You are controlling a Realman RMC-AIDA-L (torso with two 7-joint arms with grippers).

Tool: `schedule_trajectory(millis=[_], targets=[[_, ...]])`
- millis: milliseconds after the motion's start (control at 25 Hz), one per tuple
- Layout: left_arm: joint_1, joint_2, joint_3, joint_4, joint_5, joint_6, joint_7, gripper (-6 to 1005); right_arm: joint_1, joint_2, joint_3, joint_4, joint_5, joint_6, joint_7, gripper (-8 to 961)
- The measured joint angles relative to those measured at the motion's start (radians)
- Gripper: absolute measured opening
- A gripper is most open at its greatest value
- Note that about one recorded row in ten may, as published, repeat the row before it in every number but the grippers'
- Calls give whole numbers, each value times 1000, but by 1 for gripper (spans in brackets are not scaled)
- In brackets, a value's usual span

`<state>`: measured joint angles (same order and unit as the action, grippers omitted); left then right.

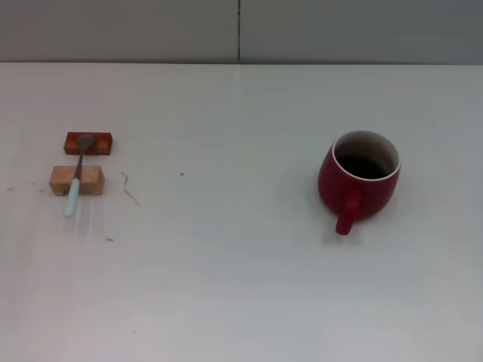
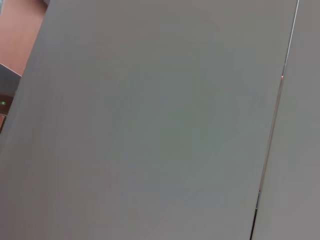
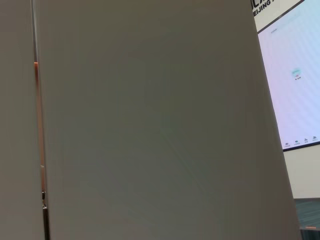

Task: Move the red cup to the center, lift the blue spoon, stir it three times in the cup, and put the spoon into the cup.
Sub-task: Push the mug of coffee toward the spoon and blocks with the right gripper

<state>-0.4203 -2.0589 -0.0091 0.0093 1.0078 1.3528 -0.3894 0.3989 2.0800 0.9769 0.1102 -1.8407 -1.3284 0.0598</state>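
Observation:
The red cup (image 1: 359,181) stands upright on the right side of the white table (image 1: 226,286), its white rim up, its inside dark and its handle pointing toward the table's front edge. The blue spoon (image 1: 76,183) lies at the left, its grey bowl resting on a red-brown wooden block (image 1: 102,143) and its pale blue handle laid across a light wooden block (image 1: 90,179). Neither gripper shows in any view. Both wrist views show mostly grey wall panels.
A grey wall (image 1: 241,30) runs along the table's far edge. Small brown crumbs (image 1: 130,192) lie on the table near the blocks. A wide bare stretch of table lies between spoon and cup.

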Motion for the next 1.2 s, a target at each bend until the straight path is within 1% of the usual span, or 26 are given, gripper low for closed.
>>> schedule_trajectory(millis=[80, 600, 1200], targets=[[-1, 0, 0, 1, 0, 0, 2, 829, -12, 0, -33, 4, 0, 0, 0, 761], [-12, 0, 2, 3, 0, -4, 6, 829, -38, 0, -117, 5, 0, 0, -4, 762], [-21, 0, 2, 3, 0, -24, 7, 830, -42, 2, -123, 1, 0, 38, -8, 761]])
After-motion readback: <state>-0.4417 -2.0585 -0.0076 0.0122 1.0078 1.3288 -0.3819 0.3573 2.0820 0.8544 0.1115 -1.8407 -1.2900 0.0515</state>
